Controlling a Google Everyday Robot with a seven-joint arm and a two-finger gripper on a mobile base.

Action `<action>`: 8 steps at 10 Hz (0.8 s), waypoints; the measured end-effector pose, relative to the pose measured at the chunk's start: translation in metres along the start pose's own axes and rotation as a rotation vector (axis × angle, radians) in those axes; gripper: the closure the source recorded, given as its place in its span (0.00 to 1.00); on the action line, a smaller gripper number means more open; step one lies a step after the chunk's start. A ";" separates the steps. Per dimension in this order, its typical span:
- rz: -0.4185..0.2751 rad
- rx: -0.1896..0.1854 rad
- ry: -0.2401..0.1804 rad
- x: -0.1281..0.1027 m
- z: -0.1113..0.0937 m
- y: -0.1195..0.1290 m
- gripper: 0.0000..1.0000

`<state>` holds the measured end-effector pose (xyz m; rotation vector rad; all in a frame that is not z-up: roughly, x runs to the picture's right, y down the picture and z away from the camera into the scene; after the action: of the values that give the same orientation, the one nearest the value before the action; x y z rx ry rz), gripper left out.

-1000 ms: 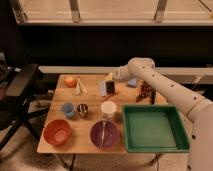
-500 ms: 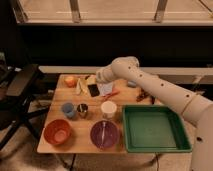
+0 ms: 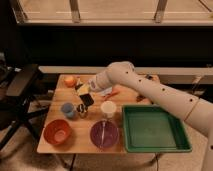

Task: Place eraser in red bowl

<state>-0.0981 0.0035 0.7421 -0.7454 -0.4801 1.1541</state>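
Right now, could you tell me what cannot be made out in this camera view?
Camera view:
1. Gripper, over the table's left middle, shut on the eraser: the grip's contact is blurred.
2. Small things at the table's back: partly hidden by the arm.
3. Pale thing in the purple bowl: too blurred to name.
4. Robot's base: cut off by the right edge.

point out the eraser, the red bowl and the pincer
eraser (image 3: 88,101), camera view, dark lower end below the pincer
red bowl (image 3: 59,132), camera view, bare inside, table's front left
pincer (image 3: 84,95), camera view, between fingertips, shut on the eraser, left of table's middle
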 end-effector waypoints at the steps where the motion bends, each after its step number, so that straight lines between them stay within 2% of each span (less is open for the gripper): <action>1: -0.001 -0.001 0.001 0.000 0.001 0.001 1.00; 3: -0.009 -0.004 0.005 -0.001 -0.001 0.000 1.00; 6: -0.133 -0.108 0.047 -0.001 0.010 0.027 1.00; 8: -0.247 -0.204 0.090 -0.003 0.031 0.068 1.00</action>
<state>-0.1639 0.0235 0.7123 -0.8841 -0.6026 0.8453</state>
